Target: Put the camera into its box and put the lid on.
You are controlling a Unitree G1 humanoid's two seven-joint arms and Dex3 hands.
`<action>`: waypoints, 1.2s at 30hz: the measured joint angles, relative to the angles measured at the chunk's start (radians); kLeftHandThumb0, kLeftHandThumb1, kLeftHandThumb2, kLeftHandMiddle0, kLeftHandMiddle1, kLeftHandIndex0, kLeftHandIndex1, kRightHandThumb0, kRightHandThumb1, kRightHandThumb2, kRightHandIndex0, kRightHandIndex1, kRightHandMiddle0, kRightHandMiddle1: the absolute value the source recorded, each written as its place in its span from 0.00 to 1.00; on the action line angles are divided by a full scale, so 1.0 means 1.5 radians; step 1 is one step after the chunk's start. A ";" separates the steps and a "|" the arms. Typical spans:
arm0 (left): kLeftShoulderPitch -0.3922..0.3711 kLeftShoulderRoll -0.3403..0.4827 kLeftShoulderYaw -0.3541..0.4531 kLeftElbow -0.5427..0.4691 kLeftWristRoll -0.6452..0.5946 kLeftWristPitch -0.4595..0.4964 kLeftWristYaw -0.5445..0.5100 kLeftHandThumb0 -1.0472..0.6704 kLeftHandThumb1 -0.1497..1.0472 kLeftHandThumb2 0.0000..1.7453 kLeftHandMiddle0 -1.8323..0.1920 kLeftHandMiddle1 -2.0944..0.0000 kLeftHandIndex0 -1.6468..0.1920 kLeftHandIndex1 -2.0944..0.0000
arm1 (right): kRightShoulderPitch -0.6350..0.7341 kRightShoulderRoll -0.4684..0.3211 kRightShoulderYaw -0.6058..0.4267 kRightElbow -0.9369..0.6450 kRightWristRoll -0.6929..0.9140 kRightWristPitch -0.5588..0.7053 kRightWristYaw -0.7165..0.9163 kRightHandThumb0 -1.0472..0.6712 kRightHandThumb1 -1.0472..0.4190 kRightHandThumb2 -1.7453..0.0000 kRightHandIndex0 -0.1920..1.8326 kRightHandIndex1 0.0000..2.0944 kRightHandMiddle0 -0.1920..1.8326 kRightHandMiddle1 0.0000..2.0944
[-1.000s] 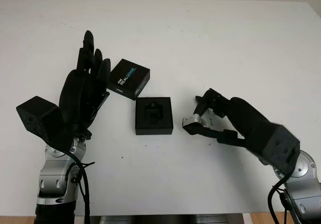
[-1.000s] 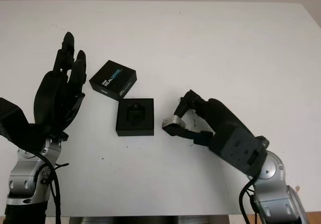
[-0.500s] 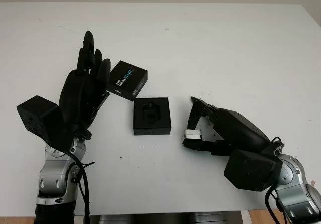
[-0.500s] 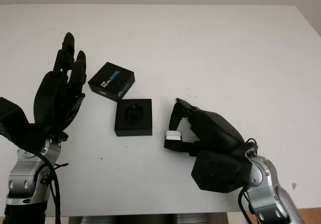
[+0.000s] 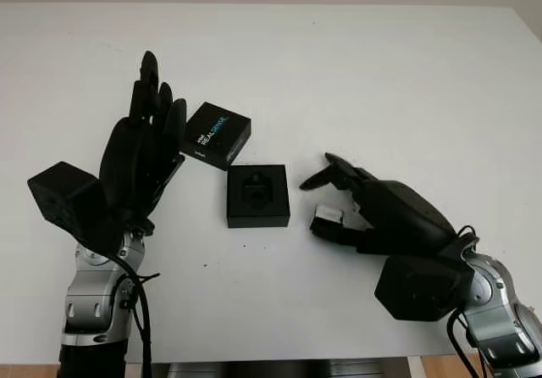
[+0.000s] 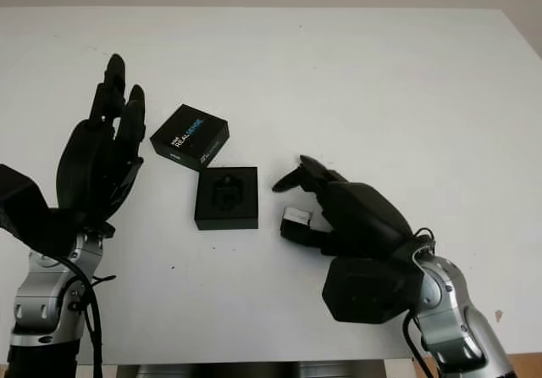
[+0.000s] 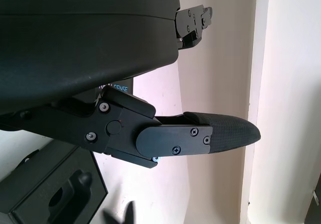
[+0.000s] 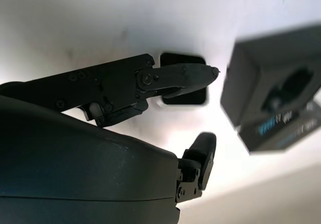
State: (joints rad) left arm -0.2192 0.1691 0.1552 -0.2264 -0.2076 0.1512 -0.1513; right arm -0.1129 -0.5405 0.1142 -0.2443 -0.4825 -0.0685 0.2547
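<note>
While the right hand hovers open over the camera, the left hand waits open.

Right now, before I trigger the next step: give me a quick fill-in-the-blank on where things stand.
1. The small silver-and-black camera is on the white table at the right hand, to the ___ of the open black box.
2. The moulded recess in the box is ___.
3. The black printed lid lies next to the open left hand and is not yet ___ the box.

Missing words: right; empty; on
</note>
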 measured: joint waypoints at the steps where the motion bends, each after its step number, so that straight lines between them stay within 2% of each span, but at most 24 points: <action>1: 0.000 0.000 0.000 0.000 -0.001 0.000 0.000 0.16 1.00 0.24 1.00 1.00 1.00 1.00 | -0.011 0.003 -0.003 0.004 -0.003 0.000 -0.009 0.33 0.00 0.91 0.10 0.03 0.17 0.20; 12: 0.000 0.000 0.001 0.000 0.000 0.000 -0.003 0.17 1.00 0.25 1.00 1.00 1.00 1.00 | -0.117 0.028 -0.019 0.026 -0.005 0.025 -0.028 0.30 0.00 0.94 0.12 0.03 0.19 0.23; 19: 0.000 0.000 0.001 0.000 0.003 -0.001 -0.003 0.17 1.00 0.26 1.00 1.00 1.00 1.00 | -0.164 0.032 -0.030 0.055 0.021 -0.001 -0.036 0.31 0.02 0.97 0.15 0.04 0.11 0.44; 21: 0.000 0.000 0.001 0.000 0.003 -0.001 -0.003 0.17 1.00 0.26 1.00 1.00 1.00 1.00 | -0.167 0.035 -0.033 0.064 0.028 -0.014 -0.047 0.30 0.05 0.98 0.15 0.04 0.11 0.46; 24: 0.000 0.000 0.001 0.000 0.003 -0.005 -0.005 0.17 1.00 0.26 1.00 1.00 1.00 1.00 | -0.166 0.037 -0.042 0.068 0.046 -0.021 -0.051 0.24 0.08 0.98 0.15 0.04 0.11 0.45; 33: 0.000 0.000 0.003 0.000 0.000 0.002 -0.005 0.16 1.00 0.24 1.00 1.00 1.00 1.00 | -0.087 0.038 -0.059 0.035 0.065 -0.022 -0.044 0.17 0.12 0.97 0.14 0.03 0.17 0.24; 36: 0.000 0.001 0.004 0.000 -0.001 0.002 -0.005 0.16 1.00 0.24 1.00 1.00 1.00 1.00 | -0.057 0.041 -0.059 0.022 0.043 -0.024 -0.067 0.14 0.12 0.97 0.16 0.03 0.19 0.21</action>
State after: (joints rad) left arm -0.2188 0.1699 0.1607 -0.2258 -0.2091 0.1545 -0.1594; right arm -0.1977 -0.4789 0.0262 -0.2115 -0.4183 -0.1041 0.1535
